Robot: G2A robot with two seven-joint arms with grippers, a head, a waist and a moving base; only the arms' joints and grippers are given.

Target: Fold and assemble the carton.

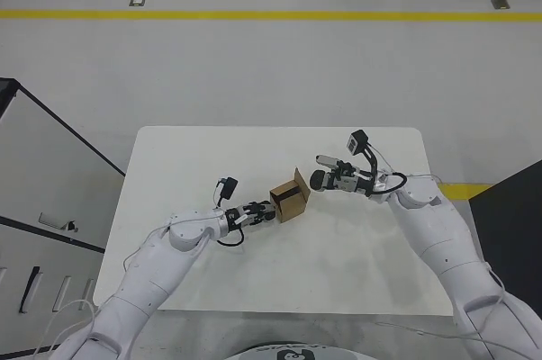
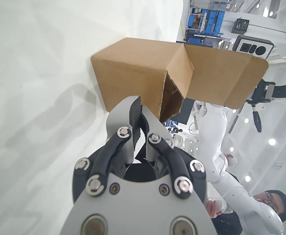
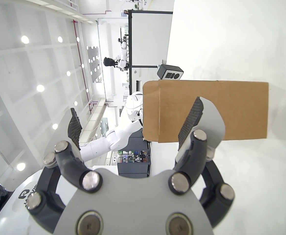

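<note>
From the left, an arm comes in low over the desk (image 1: 208, 162), forearm stretched out and wrist aimed straight at the carton (image 1: 289, 202). The left fingers (image 2: 135, 110) are pressed together with nothing between them. Their tips sit right at the carton's near wall, beside the seam where the end flaps gape a little. I can't tell whether they actually touch. To my eye that is a brace, a blunt stop so the box won't slide when it is pushed from the other side.

The carton stands near the middle of the desk, half formed. Its body is squared up, the near end is not properly shut, and one long flap (image 2: 213, 74) sticks out on the side facing the other arm.

On the right, that arm reaches in from the desk's right side, elbow bent and wrist turned toward the box. The right fingers (image 3: 191, 118) are spread wide and hold nothing. They face the broad outer side of the flap, close to it, and look set to fold it over.
</note>
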